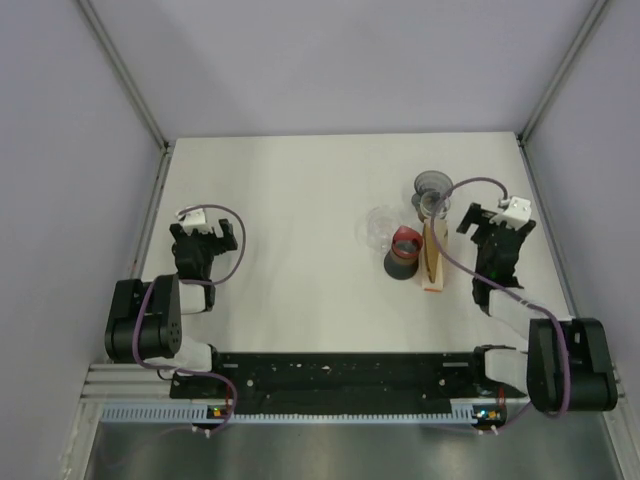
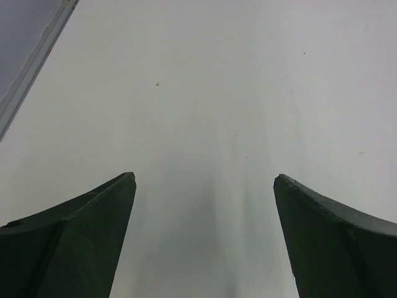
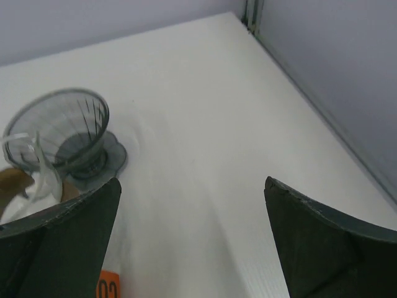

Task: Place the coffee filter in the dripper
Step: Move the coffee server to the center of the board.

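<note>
Tabletop (image 1: 300, 200) holds dripper (image 1: 433, 187) at 12 o'clock of filter pack (image 1: 432, 260), presumably for short transfer; left gripper (image 2: 205, 180) and right gripper (image 3: 192, 186) spread, empty.

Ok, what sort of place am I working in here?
Probably a lab test cell, not a kitchen: white table, grey panel walls on metal framing, a clear dripper set out.

One dripper (image 1: 433, 187), one filter pack (image 1: 432, 262), one glass carafe (image 1: 379, 229), one dark cup (image 1: 404, 256).
</note>
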Tool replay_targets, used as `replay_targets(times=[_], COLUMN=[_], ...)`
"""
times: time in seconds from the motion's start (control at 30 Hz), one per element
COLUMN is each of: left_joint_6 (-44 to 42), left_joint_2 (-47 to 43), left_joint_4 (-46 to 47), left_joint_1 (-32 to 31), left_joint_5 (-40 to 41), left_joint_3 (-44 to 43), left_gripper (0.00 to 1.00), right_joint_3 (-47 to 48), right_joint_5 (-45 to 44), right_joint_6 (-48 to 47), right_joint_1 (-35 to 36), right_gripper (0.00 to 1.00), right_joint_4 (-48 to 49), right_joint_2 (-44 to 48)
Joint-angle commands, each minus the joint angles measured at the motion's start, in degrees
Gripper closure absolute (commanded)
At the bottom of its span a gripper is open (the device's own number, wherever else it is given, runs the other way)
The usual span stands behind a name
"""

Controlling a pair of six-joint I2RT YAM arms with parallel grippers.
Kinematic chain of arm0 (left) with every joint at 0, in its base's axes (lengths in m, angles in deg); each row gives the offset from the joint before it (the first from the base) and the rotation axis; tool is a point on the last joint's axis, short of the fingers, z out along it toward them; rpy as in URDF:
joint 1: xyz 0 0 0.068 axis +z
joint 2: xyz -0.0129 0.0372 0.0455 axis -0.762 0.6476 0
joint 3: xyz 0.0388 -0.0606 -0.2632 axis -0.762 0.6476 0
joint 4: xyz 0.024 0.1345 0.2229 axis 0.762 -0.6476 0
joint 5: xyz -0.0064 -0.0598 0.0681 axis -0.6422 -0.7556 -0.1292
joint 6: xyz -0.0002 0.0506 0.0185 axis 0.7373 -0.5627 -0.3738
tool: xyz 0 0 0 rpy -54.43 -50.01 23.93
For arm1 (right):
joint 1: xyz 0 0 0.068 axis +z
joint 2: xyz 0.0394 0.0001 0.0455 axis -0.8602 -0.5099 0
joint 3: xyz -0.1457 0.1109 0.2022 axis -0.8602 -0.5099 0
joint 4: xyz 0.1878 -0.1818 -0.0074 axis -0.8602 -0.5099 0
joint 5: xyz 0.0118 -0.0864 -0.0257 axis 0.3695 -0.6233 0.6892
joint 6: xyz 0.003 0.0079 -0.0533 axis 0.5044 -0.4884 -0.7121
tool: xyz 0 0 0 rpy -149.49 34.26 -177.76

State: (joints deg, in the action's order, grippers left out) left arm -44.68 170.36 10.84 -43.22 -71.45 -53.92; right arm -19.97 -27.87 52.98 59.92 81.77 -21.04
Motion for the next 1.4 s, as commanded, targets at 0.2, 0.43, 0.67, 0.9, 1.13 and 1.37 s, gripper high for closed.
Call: replay_targets(times=[0.2, 0.43, 0.67, 0.9, 1.13, 1.37], left_joint_6=[-0.28, -0.37, -1.76, -11.35, -10.21, -9.07], left_joint_2=[-0.11, -0.37, -5.39, -0.11, 1.12, -1.51], left_joint_4=[2.57, 2.83, -38.84, -77.91, -93.57, -96.75], left_joint_1=[-0.26, -0.26, -0.17, -0.17, -0.18, -0.17], left_joint_5=[-0.27, -0.36, -3.78, -11.16, -7.75, -9.76], left_joint_3=[-0.32, -0.06, -22.33, -47.76, -59.37, -60.53], left_gripper=[0.01, 0.03, 0.02, 0.09, 0.14, 0.19], right_joint_3=[31.02, 45.18, 54.94, 66.19, 65.33, 64.45], right_joint_5=[-1.88, 5.25, 10.97, 12.72, 8.69, 10.0], right_joint_6=[3.59, 7.02, 7.47, 7.55, 10.63, 10.45], right_joint_1=[-0.14, -0.14, 1.7, 6.71, 20.84, 24.73], right_gripper=[0.02, 0.07, 0.07, 0.29, 0.35, 0.59], right_joint_4=[-47.58, -66.32, -76.43, -91.11, -98.77, -100.09], right_joint_2=[7.31, 3.44, 0.72, -5.43, -9.3, -15.02])
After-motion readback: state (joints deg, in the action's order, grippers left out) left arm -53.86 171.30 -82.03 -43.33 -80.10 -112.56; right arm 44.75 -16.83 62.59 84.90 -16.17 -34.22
